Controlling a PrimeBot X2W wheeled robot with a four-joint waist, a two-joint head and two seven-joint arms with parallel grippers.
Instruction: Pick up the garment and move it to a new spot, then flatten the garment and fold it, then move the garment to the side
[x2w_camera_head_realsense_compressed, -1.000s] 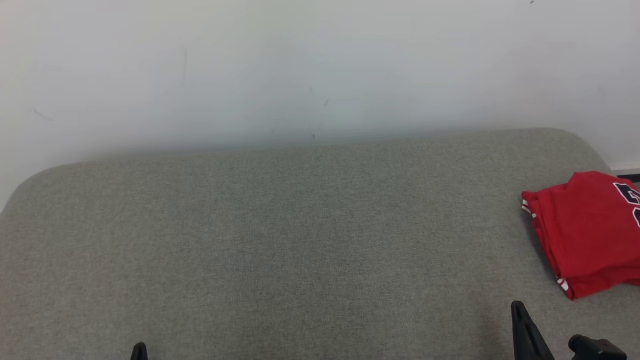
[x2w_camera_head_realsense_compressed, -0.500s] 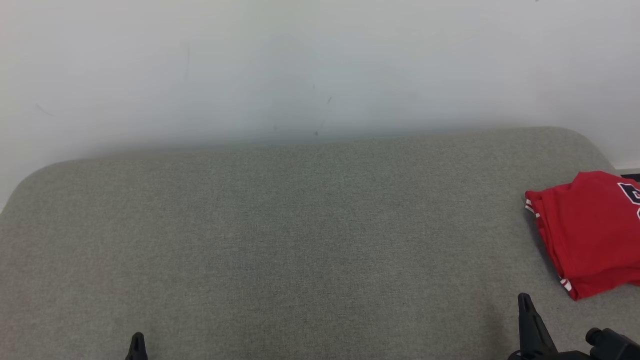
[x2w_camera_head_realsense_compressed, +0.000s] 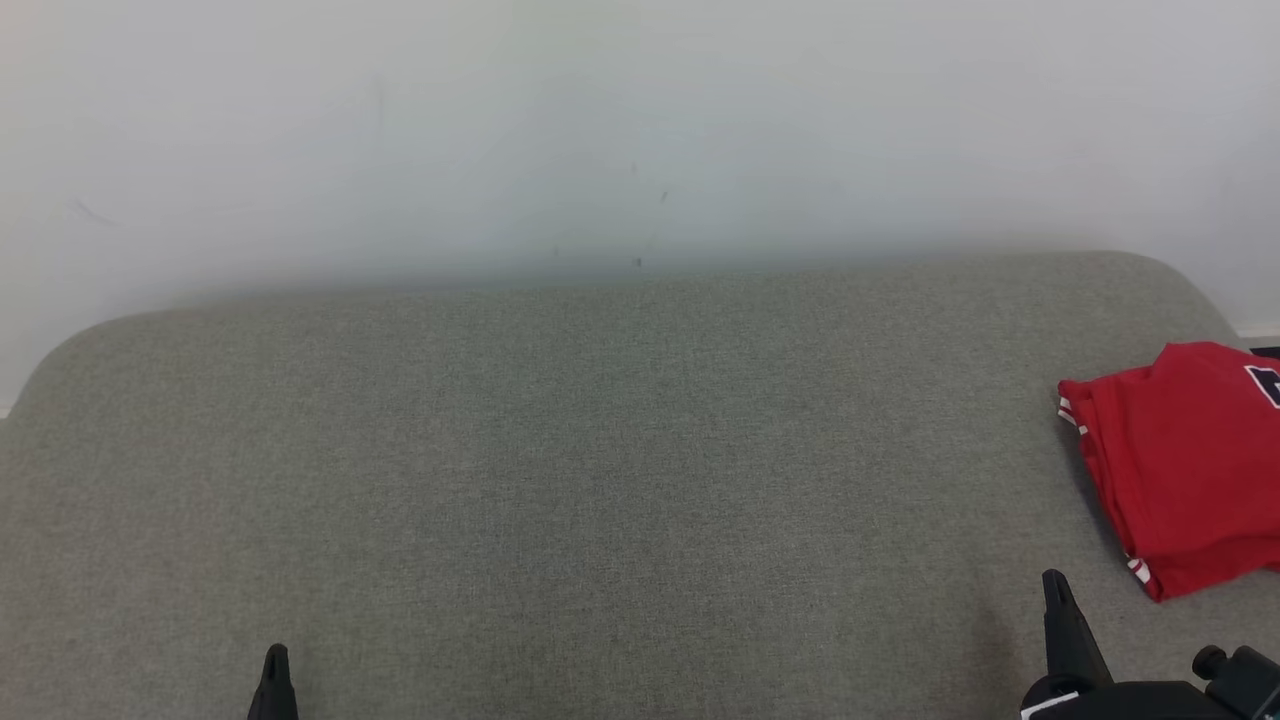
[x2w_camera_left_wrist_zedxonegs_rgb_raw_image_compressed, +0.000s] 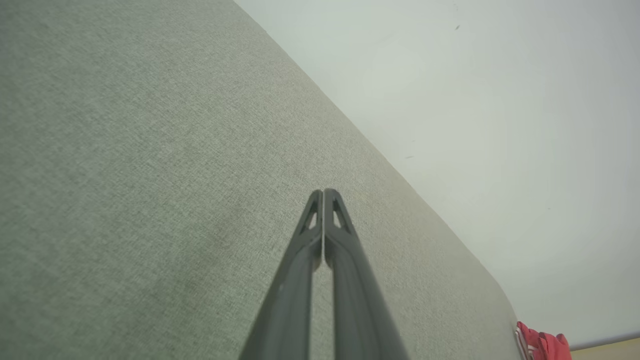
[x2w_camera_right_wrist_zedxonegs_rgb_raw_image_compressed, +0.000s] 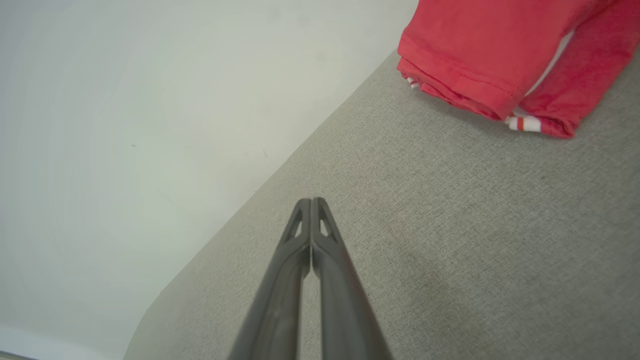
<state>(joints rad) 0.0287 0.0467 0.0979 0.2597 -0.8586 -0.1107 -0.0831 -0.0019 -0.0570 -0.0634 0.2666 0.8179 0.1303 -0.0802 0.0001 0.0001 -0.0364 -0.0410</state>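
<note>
Jaws: both pairs clenched on nothing.
Red jersey (x2w_camera_head_realsense_compressed: 1185, 470): folded, at two o'clock from our right jaws, long axis eleven-to-five.
Nearer arm: right, we judge.

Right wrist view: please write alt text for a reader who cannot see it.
A folded red garment lies at the upper right on a grey fabric surface. The right gripper, shut and empty, points along the surface, apart from the garment; a pale wall stands behind.
</note>
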